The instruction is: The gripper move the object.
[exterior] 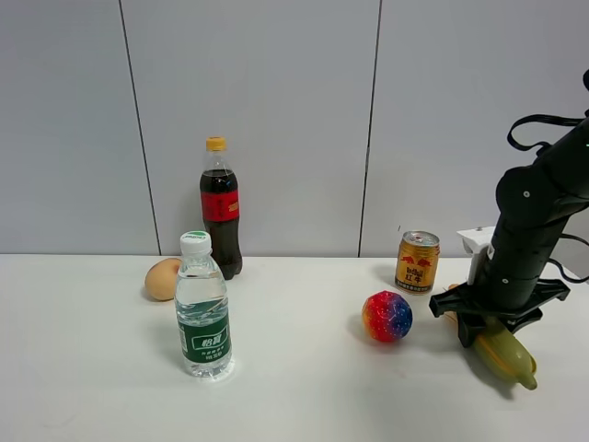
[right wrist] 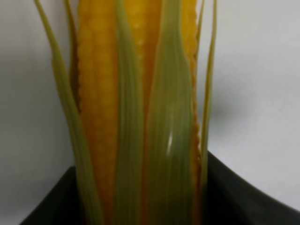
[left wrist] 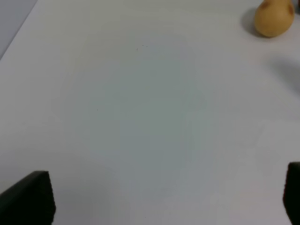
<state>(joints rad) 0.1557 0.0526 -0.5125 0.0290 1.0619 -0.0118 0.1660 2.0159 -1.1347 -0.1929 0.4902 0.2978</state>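
Observation:
The toy corn [exterior: 513, 356], yellow kernels in green husk, lies on the white table [exterior: 304, 387] at the right, its tip pointing to the front. My right gripper [exterior: 488, 329] sits down over its rear end. In the right wrist view the corn [right wrist: 140, 108] fills the space between the black fingers [right wrist: 239, 197], which touch it on both sides. My left gripper [left wrist: 164, 199] is open and empty above bare table; only its two fingertips [left wrist: 28, 197] show. It is out of the exterior high view.
A rainbow ball [exterior: 386, 316] lies just left of the corn, with a gold can [exterior: 417, 262] behind it. A water bottle [exterior: 202, 308], a cola bottle [exterior: 221, 207] and a tan egg [exterior: 163, 279] stand at the left; the egg also shows in the left wrist view [left wrist: 273, 18].

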